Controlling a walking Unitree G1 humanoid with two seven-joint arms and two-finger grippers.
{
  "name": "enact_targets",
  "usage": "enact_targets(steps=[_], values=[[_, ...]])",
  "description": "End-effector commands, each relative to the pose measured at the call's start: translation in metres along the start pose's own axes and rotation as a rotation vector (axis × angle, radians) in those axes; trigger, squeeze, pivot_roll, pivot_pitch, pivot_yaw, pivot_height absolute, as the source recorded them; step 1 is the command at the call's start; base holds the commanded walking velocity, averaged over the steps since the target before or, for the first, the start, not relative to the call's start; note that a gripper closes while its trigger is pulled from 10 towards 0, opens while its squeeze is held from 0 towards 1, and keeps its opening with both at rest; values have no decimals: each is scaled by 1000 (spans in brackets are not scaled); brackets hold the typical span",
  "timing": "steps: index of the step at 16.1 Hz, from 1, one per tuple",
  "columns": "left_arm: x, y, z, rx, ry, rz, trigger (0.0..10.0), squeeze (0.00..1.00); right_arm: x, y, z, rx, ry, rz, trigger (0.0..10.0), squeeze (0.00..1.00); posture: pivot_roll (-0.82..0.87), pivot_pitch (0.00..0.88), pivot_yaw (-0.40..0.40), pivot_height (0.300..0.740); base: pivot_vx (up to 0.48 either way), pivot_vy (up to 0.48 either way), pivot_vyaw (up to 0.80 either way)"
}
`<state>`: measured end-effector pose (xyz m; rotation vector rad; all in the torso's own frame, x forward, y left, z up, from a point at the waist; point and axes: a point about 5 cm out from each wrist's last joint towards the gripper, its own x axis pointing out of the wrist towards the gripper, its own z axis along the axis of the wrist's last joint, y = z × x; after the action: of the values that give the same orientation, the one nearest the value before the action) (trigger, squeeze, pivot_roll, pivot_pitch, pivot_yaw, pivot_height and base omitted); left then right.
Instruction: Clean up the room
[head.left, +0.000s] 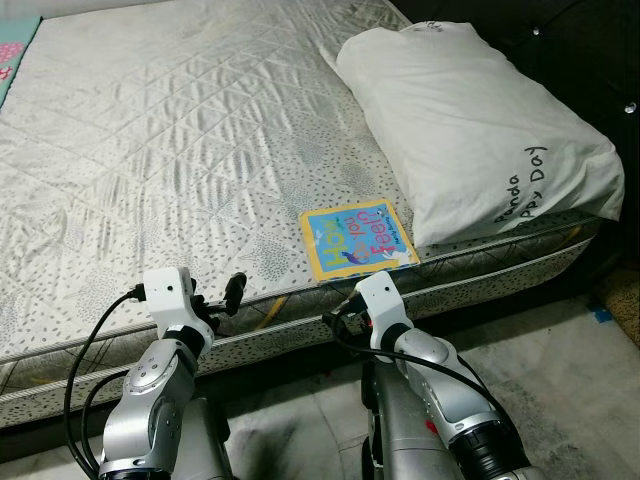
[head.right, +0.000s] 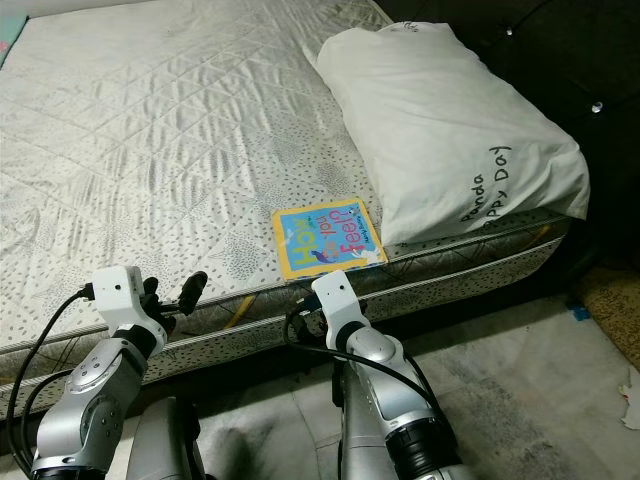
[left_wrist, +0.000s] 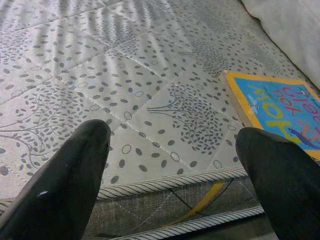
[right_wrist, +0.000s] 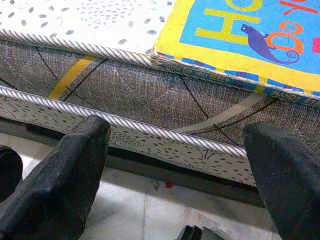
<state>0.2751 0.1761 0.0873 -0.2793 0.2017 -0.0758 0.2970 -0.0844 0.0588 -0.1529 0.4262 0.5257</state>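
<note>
Blue-and-yellow book (head.left: 357, 238) lies at mattress edge (head.left: 120, 200) just beyond the spread, empty right tool (right_wrist: 175, 165).

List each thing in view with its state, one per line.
Book: closed, flat at the mattress edge, beside the pillow.
Pillow: lying on the mattress.
Mattress: bare.
Left gripper: open, holding nothing.
Right gripper: open, below the book, holding nothing.

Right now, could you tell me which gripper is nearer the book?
The right gripper, jaws open just below the book at the mattress edge; the left gripper is farther aside.
</note>
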Motion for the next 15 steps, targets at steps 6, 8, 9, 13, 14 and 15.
enact_targets(steps=[6, 8, 9, 13, 14, 15], values=[[-10, 5, -1, 21, 19, 14, 10000, 0, 13, 5, 9, 28, -51, -26, 10000, 0, -74, 189, 21, 549, 0, 0, 0], [-21, 7, -4, 38, 48, 26, 10000, 0, 29, 14, 21, 74, -124, -67, 10000, 0, -71, 184, 22, 549, 0, 0, 0], [-21, 8, -4, 40, 49, 26, 10000, 0, 29, 16, 22, 77, -131, -64, 10000, 0, -70, 182, 21, 549, 0, 0, 0], [-26, 10, -1, 44, 59, 33, 10000, 0, 35, 16, 16, 76, -131, -74, 10000, 0, -55, 181, 18, 549, 0, 0, 0], [-26, 10, -1, 44, 61, 35, 10000, 0, 35, 16, 15, 73, -128, -76, 10000, 0, -52, 182, 17, 549, 0, 0, 0], [-30, 11, -2, 45, 69, 39, 10000, 0, 35, 17, 14, 72, -124, -79, 10000, 0, -43, 188, 16, 549, 0, 0, 0]])
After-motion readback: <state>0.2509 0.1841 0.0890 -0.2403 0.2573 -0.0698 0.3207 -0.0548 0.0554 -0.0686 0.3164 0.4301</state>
